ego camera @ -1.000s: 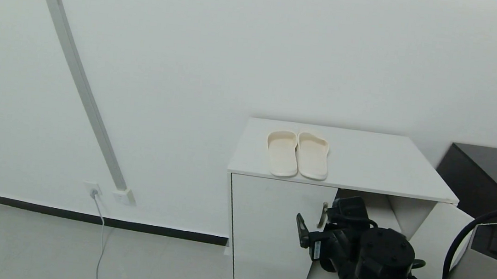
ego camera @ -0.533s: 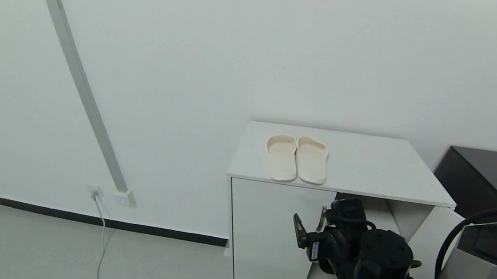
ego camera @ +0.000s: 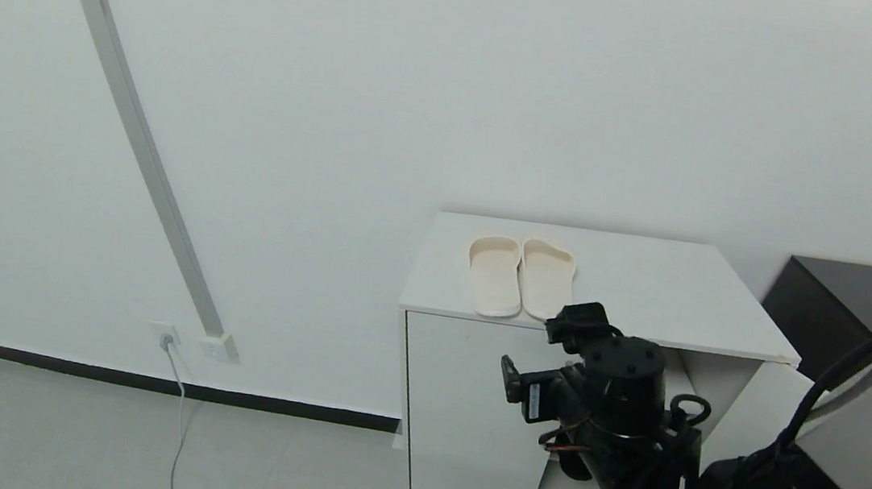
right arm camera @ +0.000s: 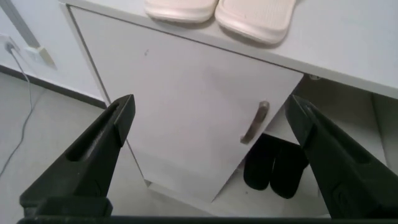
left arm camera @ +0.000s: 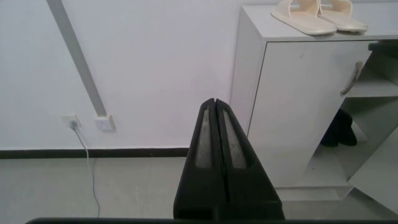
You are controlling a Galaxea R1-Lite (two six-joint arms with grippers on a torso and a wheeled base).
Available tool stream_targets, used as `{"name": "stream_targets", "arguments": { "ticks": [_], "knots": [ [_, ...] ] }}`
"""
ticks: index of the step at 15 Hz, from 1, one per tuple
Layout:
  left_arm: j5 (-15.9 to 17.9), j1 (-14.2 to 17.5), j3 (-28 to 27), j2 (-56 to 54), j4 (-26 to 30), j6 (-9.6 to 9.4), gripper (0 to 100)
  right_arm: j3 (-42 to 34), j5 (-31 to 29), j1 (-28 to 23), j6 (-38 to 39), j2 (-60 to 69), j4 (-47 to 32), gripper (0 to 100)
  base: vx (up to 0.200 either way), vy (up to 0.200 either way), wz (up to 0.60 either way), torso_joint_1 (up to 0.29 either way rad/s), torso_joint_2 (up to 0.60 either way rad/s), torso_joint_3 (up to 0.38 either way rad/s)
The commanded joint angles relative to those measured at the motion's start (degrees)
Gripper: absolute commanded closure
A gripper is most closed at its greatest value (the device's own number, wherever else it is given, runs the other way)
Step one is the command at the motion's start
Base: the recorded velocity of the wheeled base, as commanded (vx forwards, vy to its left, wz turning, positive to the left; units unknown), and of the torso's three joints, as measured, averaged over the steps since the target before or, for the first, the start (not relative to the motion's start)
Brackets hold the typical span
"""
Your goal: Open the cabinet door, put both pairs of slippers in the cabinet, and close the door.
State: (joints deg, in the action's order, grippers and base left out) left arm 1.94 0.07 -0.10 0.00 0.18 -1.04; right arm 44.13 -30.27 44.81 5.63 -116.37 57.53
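Observation:
A cream pair of slippers (ego camera: 520, 276) lies side by side on top of the white cabinet (ego camera: 666, 293), near its front edge. The cabinet's left door (ego camera: 467, 410) is closed; its right door (ego camera: 761, 408) stands swung open. A black pair of slippers (right arm camera: 273, 165) sits inside on the bottom shelf, behind the left door's handle (right arm camera: 254, 122). My right gripper (right arm camera: 211, 106) is open, empty, in front of the cabinet just below the cream slippers (right arm camera: 217, 9). My left gripper (left arm camera: 214, 143) is shut on nothing, left of the cabinet (left arm camera: 298, 118).
A dark cabinet (ego camera: 859, 309) stands right of the white one. On the wall to the left are a slanted cable duct (ego camera: 133, 123) and a socket with a cord (ego camera: 169, 336) trailing onto the floor. Open floor lies left of the cabinet.
My right arm has moved a little in front of the cabinet, at the same height. The head camera shifted slightly. The cream slippers stay put.

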Motion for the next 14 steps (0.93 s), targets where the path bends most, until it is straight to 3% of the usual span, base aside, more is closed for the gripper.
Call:
{"name": "stream_targets", "arguments": {
  "ticks": [1, 4, 8, 14],
  "knots": [
    [0.0, 0.0, 0.0, 0.1, 0.0, -0.02, 100, 6.5, -0.1, 1.0, 3.2, 6.3, -10.3, 0, 0.0, 0.0, 0.0, 0.0, 0.0, 0.0],
    [0.1, 0.0, 0.0, 0.1, 0.0, -0.02, 100, 11.1, -0.5, 2.1, 5.3, 8.7, -20.2, 0, 0.0, 0.0, 0.0, 0.0, 0.0, 0.0],
    [0.0, 0.0, 0.0, 0.1, 0.0, 0.16, 100, 11.0, -1.9, 2.6, 5.6, 8.2, -21.1, 0, 0.0, 0.0, 0.0, 0.0, 0.0, 0.0],
    [0.0, 0.0, 0.0, 0.1, 0.1, 0.16, 100, 14.9, -6.1, 2.3, 7.2, 1.0, -19.9, 0, 0.2, 0.0, 0.0, -0.002, 0.0, 0.001]
  ]
}}
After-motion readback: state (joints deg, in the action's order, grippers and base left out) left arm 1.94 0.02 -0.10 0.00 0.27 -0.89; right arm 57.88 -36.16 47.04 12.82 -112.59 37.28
